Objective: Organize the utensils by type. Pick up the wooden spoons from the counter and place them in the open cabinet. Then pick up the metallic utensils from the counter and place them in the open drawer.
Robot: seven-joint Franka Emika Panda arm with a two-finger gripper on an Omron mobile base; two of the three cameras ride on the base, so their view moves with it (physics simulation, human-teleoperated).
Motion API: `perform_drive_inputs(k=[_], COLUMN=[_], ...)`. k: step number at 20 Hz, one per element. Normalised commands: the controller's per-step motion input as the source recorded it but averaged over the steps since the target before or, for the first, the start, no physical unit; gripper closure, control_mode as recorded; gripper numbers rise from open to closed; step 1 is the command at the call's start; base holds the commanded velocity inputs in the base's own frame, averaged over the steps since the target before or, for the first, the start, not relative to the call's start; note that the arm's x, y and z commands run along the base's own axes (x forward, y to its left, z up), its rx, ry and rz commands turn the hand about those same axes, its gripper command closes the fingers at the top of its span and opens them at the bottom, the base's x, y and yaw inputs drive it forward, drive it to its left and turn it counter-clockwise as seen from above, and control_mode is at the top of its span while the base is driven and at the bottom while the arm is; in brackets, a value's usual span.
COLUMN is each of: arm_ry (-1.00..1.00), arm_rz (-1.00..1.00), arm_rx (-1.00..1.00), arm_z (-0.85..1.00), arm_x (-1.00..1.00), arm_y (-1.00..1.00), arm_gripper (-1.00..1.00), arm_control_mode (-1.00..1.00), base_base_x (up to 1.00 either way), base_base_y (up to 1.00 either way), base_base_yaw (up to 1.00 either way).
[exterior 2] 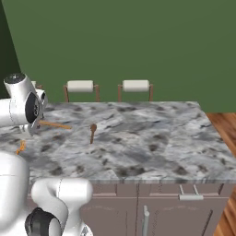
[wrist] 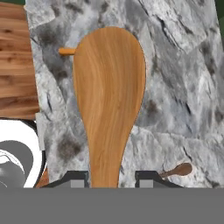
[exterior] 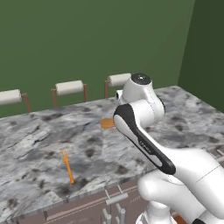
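Pincer at the bottom centre of the hand view pinches the handle of a wide wooden spoon, whose bowl fills the middle of the frame above the marbled surface. A smaller wooden spoon lies at lower right; an orange utensil lies lower left in the left base view.

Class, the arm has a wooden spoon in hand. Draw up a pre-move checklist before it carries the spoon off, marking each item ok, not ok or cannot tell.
1. End effector shut on the wooden spoon: ok.
2. Spoon lifted off the counter: ok.
3. Open cabinet located: cannot tell.
4. Small brown spoon left on the counter: not ok.
5. Orange-handled utensil left on the counter: not ok.
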Motion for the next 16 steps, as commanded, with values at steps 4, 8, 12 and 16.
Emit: perform_drive_inputs(k=[4, 8, 12, 16], arm_ry=[0.00, 0.00, 0.00, 0.00], arm_rz=[0.04, 0.00, 0.00, 0.00], arm_rx=[0.00, 0.00, 0.00, 0.00], arm_z=[0.10, 0.00, 0.00, 0.00], arm_x=[-0.17, -0.07, 0.00, 0.00], arm_y=[-0.02, 0.00, 0.00, 0.00], arm_gripper=[1.00, 1.00, 1.00, 1.00], arm_control_mode=[-1.00, -1.00, 1.00, 1.00], base_base_x=[0.00, 0.00, -0.68, -0.40], base_base_y=[0.00, 0.00, -0.20, -0.36], base_base_yaw=[0.00, 0.00, -0.05, -0.25])
